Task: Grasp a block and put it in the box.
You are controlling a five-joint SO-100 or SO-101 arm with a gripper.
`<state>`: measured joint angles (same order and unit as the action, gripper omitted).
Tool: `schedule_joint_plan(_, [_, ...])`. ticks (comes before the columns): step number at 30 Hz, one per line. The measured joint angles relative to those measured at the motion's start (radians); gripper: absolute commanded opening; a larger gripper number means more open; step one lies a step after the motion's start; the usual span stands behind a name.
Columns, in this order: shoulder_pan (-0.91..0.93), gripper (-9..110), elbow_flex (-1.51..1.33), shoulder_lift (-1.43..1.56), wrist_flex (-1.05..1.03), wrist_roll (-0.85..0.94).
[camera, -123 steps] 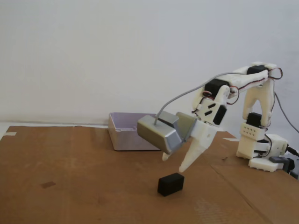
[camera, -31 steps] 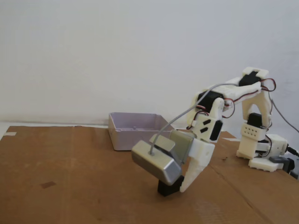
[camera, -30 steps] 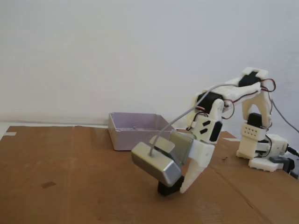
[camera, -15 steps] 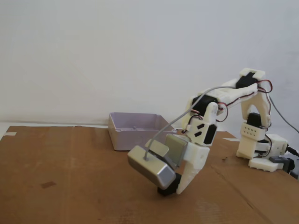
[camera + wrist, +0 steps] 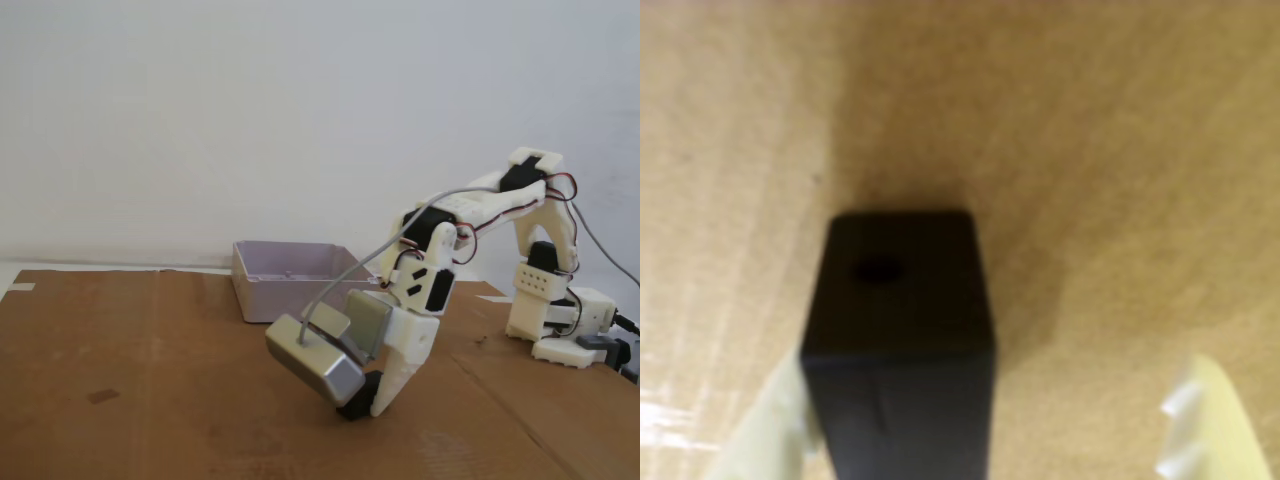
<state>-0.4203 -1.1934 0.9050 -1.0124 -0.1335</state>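
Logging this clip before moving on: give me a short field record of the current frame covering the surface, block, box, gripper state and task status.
surface: brown cardboard sheet
block: black, on the cardboard between the fingers
box: pale lavender tray behind the arm, nothing visible inside
gripper: lowered around the block, open; left finger at the block, right finger apart in the wrist view
camera module: grey, hides most of the block in the fixed view
status: block not yet lifted
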Motion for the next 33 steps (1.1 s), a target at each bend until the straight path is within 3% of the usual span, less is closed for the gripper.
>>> schedule_joint_plan(13, [0.0,39,0.002,-0.008,0.0,-0.003])
schedule_joint_plan(22, [0.0,16,0.002,-0.008,0.0,0.005])
schedule_joint_plan(33, [0.014,6,0.014,-0.008,0.0,0.006])
